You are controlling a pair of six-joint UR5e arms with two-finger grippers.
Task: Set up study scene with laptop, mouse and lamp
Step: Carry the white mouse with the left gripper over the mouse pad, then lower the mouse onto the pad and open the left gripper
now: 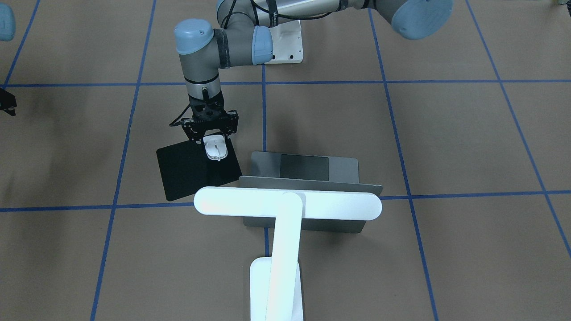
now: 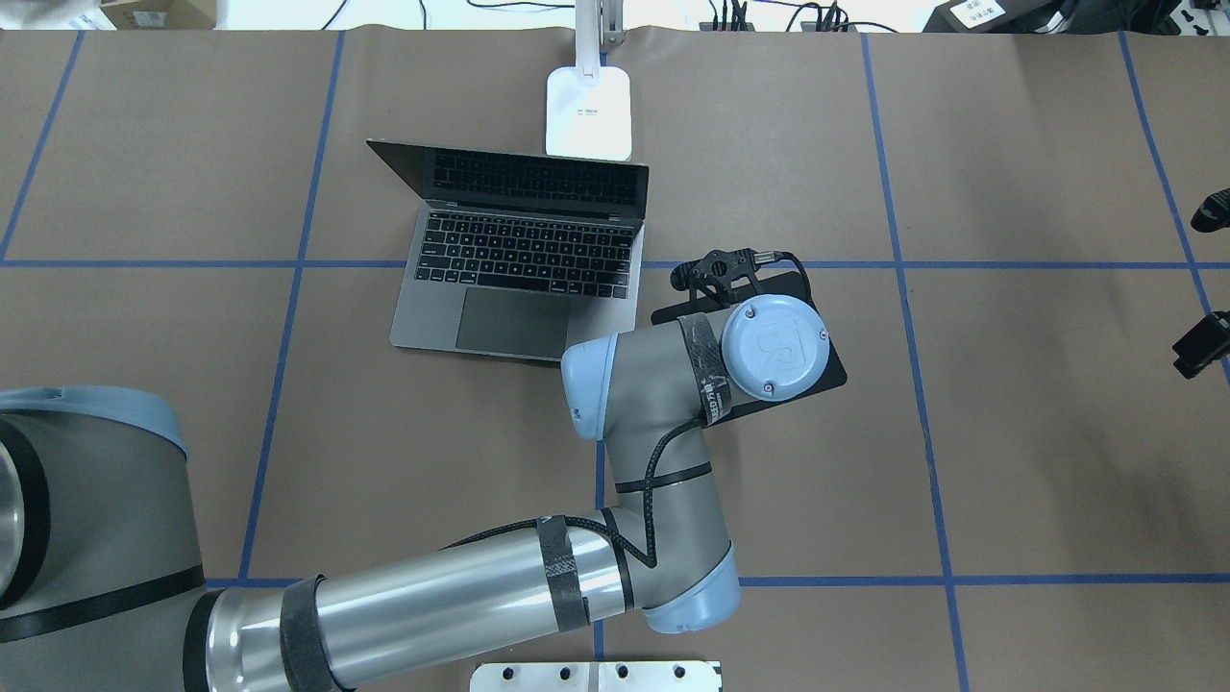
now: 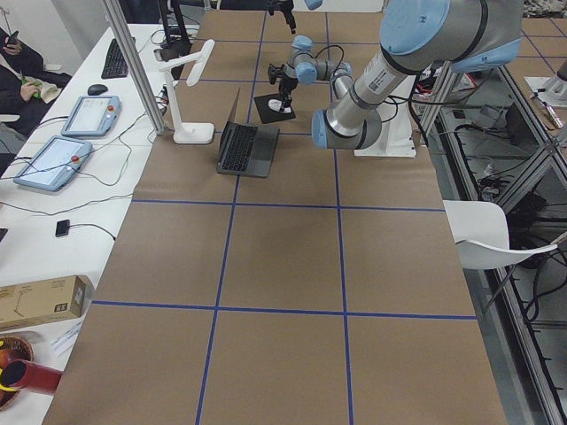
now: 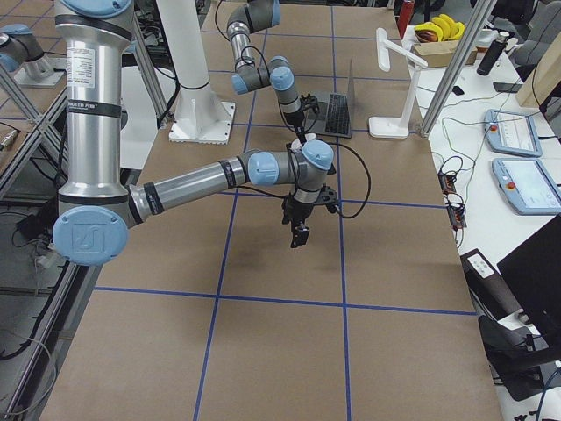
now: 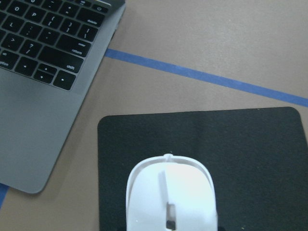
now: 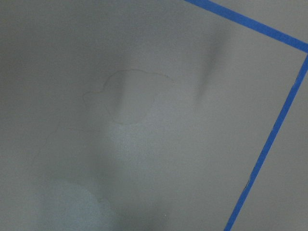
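Where the mouse (image 1: 215, 148) sits: at the pad's (image 1: 192, 171) robot-side edge, near the corner closest to the laptop (image 2: 519, 288). Cannot tell if it is resting on the pad or just above it.
Left gripper (image 1: 213, 136): straight down over the mouse, fingers straddling it. They are pinching it.
Right gripper (image 4: 300, 230): hangs over bare table, well apart from the scene. It is spread wide open. Wrist view shows only table.
Risk, mouse: glossy shell and a small grip area. If it is let go while tilted or not fully down, it could skid off the near pad edge.
Risk, retreat: if a finger catches the shell on the way up, the mouse lifts or twists out of line.
Risk, laptop: the left arm's wrist link hangs just beside its front corner. A sideways pull-out could nudge it or the open lid.
Lamp (image 1: 287, 204): behind the lid, bar also behind it and clear of the arm. Low risk.
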